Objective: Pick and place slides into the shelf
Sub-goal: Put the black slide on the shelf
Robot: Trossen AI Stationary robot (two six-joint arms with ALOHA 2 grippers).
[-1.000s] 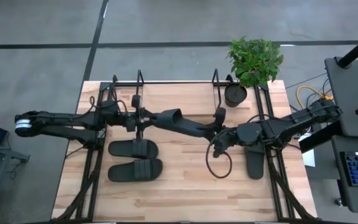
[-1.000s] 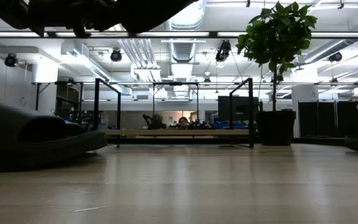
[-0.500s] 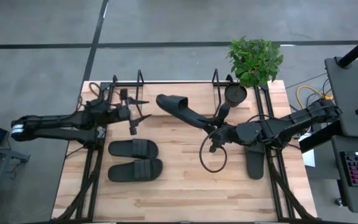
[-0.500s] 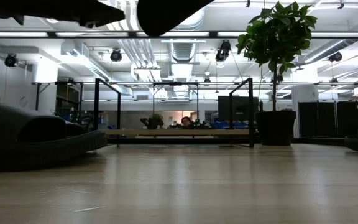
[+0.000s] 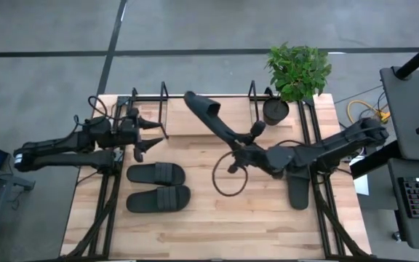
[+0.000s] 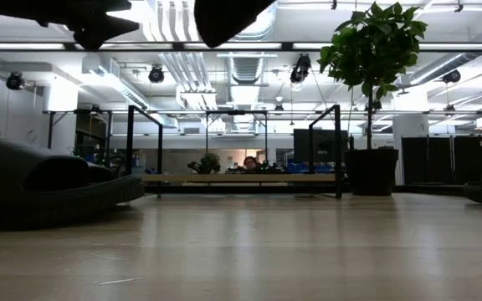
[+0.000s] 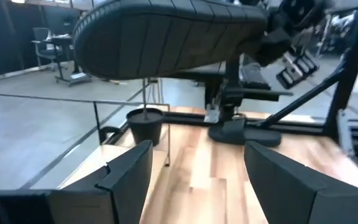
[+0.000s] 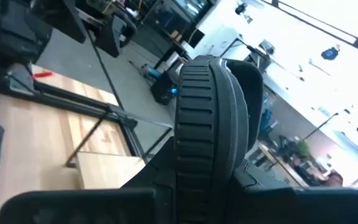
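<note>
Slides: none on shelf point(image 5: 195, 127) yet, 2 lie near front-left point(image 5: 157, 186), 1 by right edge point(image 5: 297, 191), 4th point(image 5: 211, 120) clamped in right gripper point(image 5: 244, 143) over shelf, left gripper point(image 5: 150, 135) open w/ nothing held.

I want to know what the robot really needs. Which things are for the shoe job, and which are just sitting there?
For the job:
- slide in the air, held by the right tool
- two slides lying side by side
- one slide by the right arm
- the shelf
- left tool, open and empty

Just sitting there:
- potted plant
- black cable loop
</note>
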